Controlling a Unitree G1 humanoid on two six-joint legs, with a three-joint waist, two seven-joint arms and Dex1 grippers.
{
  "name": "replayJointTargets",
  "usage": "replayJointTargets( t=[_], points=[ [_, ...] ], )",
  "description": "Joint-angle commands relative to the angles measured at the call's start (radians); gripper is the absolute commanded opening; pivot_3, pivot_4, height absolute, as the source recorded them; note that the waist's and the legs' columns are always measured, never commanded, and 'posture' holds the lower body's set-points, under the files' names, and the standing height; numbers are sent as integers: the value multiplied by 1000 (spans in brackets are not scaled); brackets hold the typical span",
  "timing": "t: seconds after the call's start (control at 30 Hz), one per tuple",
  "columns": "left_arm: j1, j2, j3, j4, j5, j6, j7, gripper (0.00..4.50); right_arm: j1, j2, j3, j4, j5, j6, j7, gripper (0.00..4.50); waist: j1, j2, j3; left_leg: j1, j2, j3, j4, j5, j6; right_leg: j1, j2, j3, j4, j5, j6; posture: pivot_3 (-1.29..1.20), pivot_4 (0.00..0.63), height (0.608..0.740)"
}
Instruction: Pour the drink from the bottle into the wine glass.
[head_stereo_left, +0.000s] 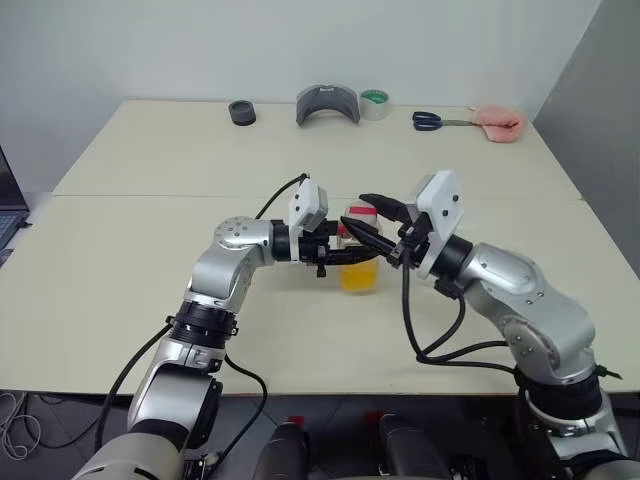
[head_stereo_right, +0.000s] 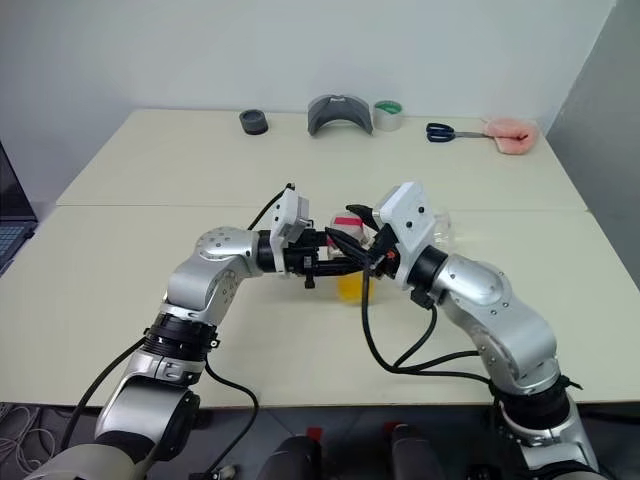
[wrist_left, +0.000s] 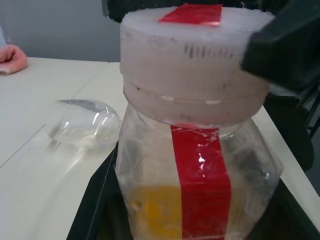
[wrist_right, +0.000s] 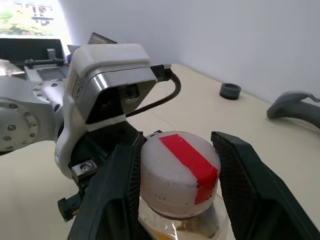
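Note:
A small clear bottle (head_stereo_left: 359, 262) with a whitish cap (wrist_right: 180, 170) and a red tape strip stands upright on the table near its middle. Orange-yellow drink (wrist_left: 155, 210) fills its lower part. My left gripper (head_stereo_left: 336, 250) comes in from the left and is shut on the bottle's body. From the right, my right gripper (head_stereo_left: 376, 222) reaches the top, with one finger (wrist_right: 117, 190) pressed on each side of the cap. The wine glass (wrist_left: 85, 125) shows as a clear rounded bowl just beyond the bottle, on the table behind my right wrist.
Along the table's far edge lie a black roll (head_stereo_left: 241, 112), a grey curved piece (head_stereo_left: 327, 104), a tape roll (head_stereo_left: 375, 103), blue-handled scissors (head_stereo_left: 432, 120) and a pink cloth (head_stereo_left: 500, 122). A laptop (head_stereo_left: 8, 215) sits off the table's left side.

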Motion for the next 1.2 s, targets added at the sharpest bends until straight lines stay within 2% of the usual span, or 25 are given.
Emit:
replayJointTargets(
  t=[0.03, 0.13, 0.23, 0.33, 0.4, 0.53, 0.63, 0.7, 0.8, 0.9, 0.97, 1.1, 1.2],
  points=[
    [-46, 17, -7, -77, -39, 10, -57, 1833, -104, -126, 48, 126, 22, -115, 360, 1827, -1, 0, 2, 0, 0, 1, 0, 0, 0, 0, 0, 0, 0, 0, 0, 0, 150, 740],
    [-56, 38, -22, -99, -43, 16, -105, 1833, -230, -195, 101, 310, 4, -199, 610, 1827, -5, 2, 6, 1, 0, 1, 0, 0, 0, 0, 0, 0, 0, 0, 0, 0, 150, 740],
    [-54, 42, -29, -107, -34, 3, -107, 1832, -307, -189, 117, 437, -14, -232, 701, 1827, -7, 2, 6, 1, 2, 0, 0, 0, 0, 0, 2, 0, 0, 0, -1, 0, 150, 740],
    [-45, 39, -21, -117, -34, 10, -80, 1818, -318, -185, 94, 457, -16, -233, 707, 1827, -6, 2, 7, -1, 1, 0, 0, 0, 0, -1, 1, -1, 0, 0, -1, 0, 150, 740],
    [-33, 39, -15, -123, -33, 14, -62, 1818, -301, -187, 48, 437, -1, -215, 667, 2577, -2, 3, 7, -2, 1, 0, 0, 0, 0, -2, 0, 0, 0, 0, -1, 0, 150, 740],
    [-12, 39, -4, -127, -34, 18, -30, 1816, -236, -205, -91, 314, 58, -121, 531, 3797, 3, 4, 8, -3, 1, 0, 1, 0, 0, -3, -3, 0, 1, 0, -1, 0, 150, 740],
    [-10, 31, -5, -117, -23, 2, -6, 1815, -174, -180, -209, 200, 153, 5, 384, 3833, 4, 3, 9, -4, 1, -1, 1, 0, 0, -3, -4, -1, 1, 0, -1, 0, 150, 740],
    [-13, 21, -6, -103, -16, -8, 6, 1815, -78, -164, -264, 72, 174, 43, 287, 3833, 5, 3, 9, -4, 0, -1, 1, 0, 0, -3, -4, -1, 1, 0, -1, 0, 150, 740],
    [-25, 9, -10, -78, -8, -17, 23, 1814, 27, -87, -290, -118, 207, 110, 96, 3833, 5, 3, 9, -4, -1, -1, 1, 0, 0, -3, -3, -1, 1, 0, -1, 0, 150, 740],
    [-45, -1, -11, -51, 0, -14, 30, 1814, 53, 22, -224, -219, 160, 143, -87, 3833, -4, 4, 9, -3, 0, 0, 1, 0, 0, -3, -2, 0, 2, 0, -1, 0, 150, 740],
    [-57, -6, -13, -36, 4, -16, 31, 1814, 57, 51, -150, -242, 66, 137, -175, 3833, -6, 4, 9, -2, 1, 1, 1, 0, 0, -3, 0, 1, 2, 0, 0, 0, 150, 740],
    [-76, -18, -22, -16, 14, -15, 33, 1814, 41, 103, -44, -241, -54, 142, -300, 3833, -6, 4, 9, -2, 1, 0, 1, 1, -1, -3, 1, 1, 2, 0, 0, 0, 150, 740],
    [-88, -25, -23, -7, 17, -13, 35, 1814, 46, 119, -23, -246, -78, 163, -328, 3833, -4, 4, 9, -3, 1, 0, 0, 1, -1, -4, 0, 1, 2, 0, -1, 0, 150, 740]
  ],
)
